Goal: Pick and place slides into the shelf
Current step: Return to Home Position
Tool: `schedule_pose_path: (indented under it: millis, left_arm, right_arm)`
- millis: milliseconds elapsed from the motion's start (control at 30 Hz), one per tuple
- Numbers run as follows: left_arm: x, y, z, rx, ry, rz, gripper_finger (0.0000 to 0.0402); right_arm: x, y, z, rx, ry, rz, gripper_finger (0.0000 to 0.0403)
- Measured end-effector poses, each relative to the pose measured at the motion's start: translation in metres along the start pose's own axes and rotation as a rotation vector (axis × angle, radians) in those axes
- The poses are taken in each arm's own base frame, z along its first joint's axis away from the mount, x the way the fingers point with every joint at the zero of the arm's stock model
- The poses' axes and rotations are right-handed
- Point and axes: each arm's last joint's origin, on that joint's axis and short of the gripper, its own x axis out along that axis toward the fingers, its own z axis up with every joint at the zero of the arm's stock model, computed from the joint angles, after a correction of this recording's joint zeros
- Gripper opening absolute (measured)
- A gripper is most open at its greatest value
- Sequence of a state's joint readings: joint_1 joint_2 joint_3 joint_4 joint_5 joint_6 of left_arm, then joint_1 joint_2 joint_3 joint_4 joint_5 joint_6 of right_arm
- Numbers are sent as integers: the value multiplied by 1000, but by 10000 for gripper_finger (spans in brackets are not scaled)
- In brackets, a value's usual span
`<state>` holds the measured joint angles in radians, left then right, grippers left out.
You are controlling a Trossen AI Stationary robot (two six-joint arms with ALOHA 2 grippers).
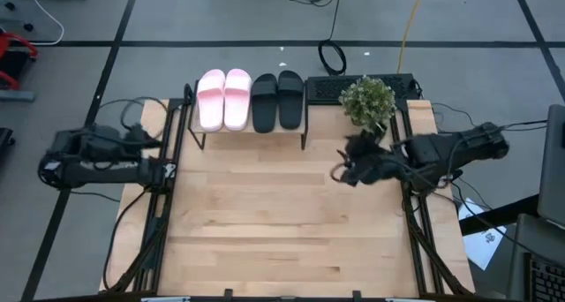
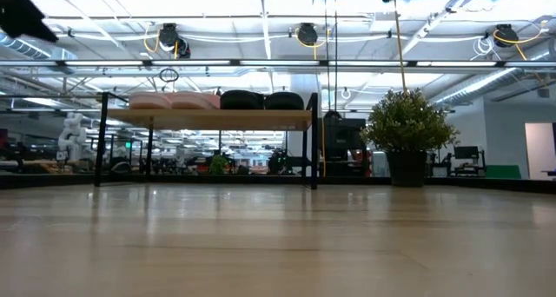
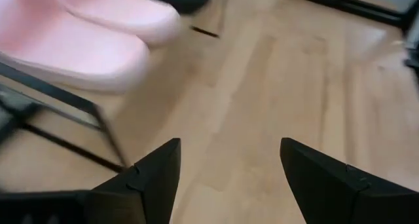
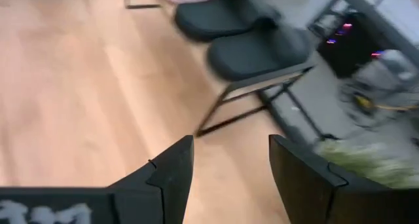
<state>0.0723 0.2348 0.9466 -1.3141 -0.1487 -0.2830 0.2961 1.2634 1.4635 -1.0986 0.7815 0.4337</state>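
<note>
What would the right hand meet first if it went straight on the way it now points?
Probably the bare table just ahead of the right hand, which looks tilted downward; beyond that stands a leg of the shelf under the black slides. Depth is unclear. The left hand waits aside.

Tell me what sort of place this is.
Probably a robotics lab in a large open hall: the left arm and right arm flank a wooden table, cables trail over the taped grey floor, and strip lights hang from an exposed ceiling.
</note>
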Motion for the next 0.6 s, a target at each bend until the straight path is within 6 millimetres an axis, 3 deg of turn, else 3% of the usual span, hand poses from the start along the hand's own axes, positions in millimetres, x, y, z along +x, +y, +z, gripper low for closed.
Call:
schedule_pose_path:
  millis: [300, 433, 600]
  left_arm:
    - [48, -1, -42, -42, -91, -218, 257]
    - [51, -4, -39, -54, -113, -291, 257]
    - [55, -5, -37, -57, -102, -270, 257]
  right_arm:
    - [22, 16, -94, 212, -236, 263, 189]
    - [35, 17, -129, 264, -320, 318, 190]
    - [47, 13, -159, 327, -376, 345, 190]
